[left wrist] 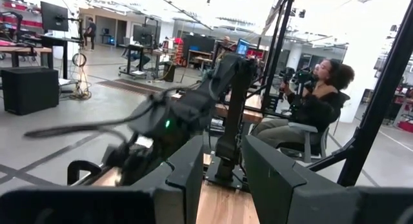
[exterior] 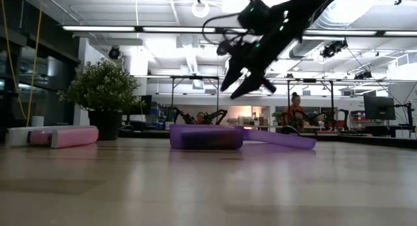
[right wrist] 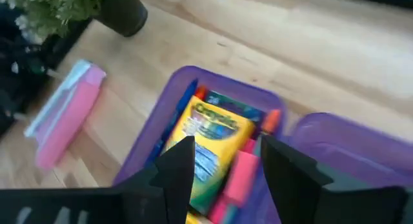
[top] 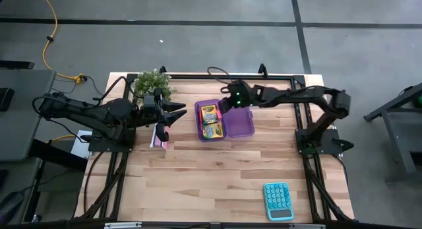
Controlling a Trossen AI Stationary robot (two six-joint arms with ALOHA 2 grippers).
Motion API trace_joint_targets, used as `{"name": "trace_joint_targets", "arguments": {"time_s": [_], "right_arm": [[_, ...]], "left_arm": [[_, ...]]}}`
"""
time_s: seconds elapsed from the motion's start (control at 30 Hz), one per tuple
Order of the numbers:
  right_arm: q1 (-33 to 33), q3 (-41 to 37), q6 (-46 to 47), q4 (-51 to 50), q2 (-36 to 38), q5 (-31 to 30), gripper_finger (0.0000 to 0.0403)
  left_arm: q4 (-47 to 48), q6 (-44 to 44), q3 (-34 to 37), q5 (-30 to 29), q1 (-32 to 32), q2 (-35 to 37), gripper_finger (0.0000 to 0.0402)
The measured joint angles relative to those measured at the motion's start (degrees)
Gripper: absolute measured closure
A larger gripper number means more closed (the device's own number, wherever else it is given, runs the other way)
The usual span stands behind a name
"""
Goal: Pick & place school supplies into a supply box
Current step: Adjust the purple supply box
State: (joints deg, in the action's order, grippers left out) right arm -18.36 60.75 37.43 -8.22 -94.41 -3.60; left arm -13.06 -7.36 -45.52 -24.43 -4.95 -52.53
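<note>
From above, the right gripper hangs over the far edge of the open purple supply box, whose left half holds two crayon boxes while the other half lies bare; the left gripper waits near the potted plant, above the pink-and-white booklet, and a teal calculator sits well apart at the near edge of the tabletop. At table height, the right arm's fingers stand parted and empty above the box. The left wrist camera shows its own fingers set apart with nothing visible between them, facing the other arm. The right wrist camera looks past spread, empty fingers onto a crayon box, pens and a pink eraser packed in the case. The placing step looks finished; no loose supplies show, so the next move probably calls for lifting clear, perhaps closing the lid.
</note>
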Motion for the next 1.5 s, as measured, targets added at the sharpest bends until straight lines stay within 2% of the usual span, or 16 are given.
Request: {"name": "trace_joint_targets", "arguments": {"time_s": [0.17, 0.27, 0.43, 0.53, 0.6, 0.7, 0.9, 1.07, 1.2, 1.5], "right_arm": [[0.1, -1.7, -10.2, -11.8, 8.3, 0.4, 0.0234], [1.3, -7.9, -11.9, -14.5, 14.2, 1.5, 0.0234], [4.0, -22.1, -2.4, -8.0, 24.4, 5.2, 0.0234], [5.6, -27.7, 4.9, -4.0, 27.5, 4.9, 0.0235], [6.6, -29.7, 8.6, -4.0, 27.8, 3.3, 0.0243], [8.2, -31.1, 12.3, -4.2, 26.8, 0.6, 0.0277], [9.7, -31.3, 14.7, -3.6, 24.2, 0.2, 0.0389], [9.8, -31.3, 14.8, -3.8, 19.9, 1.0, 0.0386], [9.8, -31.3, 15.3, -2.6, 17.9, 1.6, 0.04], [10.9, -31.3, 16.6, -3.0, 16.7, 4.6, 0.0402]], "left_arm": [[0.0, -0.1, 0.0, 0.0, 0.0, 0.0, 0.0302], [0.0, -0.1, 0.0, 0.0, 0.0, 0.0, 0.0302], [0.0, -0.6, 0.0, -0.3, 0.0, 0.0, 0.0302], [0.0, -0.6, 0.0, -0.5, 0.0, 0.0, 0.0302], [0.0, -0.6, 0.0, -0.5, 0.0, 0.0, 0.0302], [0.0, -1.0, 0.0, -0.7, 0.0, 0.0, 0.0302], [-0.1, -1.0, 0.0, -0.8, 0.0, 0.0, 0.0302], [-0.1, -1.0, 0.0, -1.8, 0.0, 0.0, 0.0302], [-0.1, -1.0, 0.0, -1.8, 0.0, 0.0, 0.0302], [-0.1, -1.0, 0.0, -1.8, 0.0, 0.0, 0.0302]]}}
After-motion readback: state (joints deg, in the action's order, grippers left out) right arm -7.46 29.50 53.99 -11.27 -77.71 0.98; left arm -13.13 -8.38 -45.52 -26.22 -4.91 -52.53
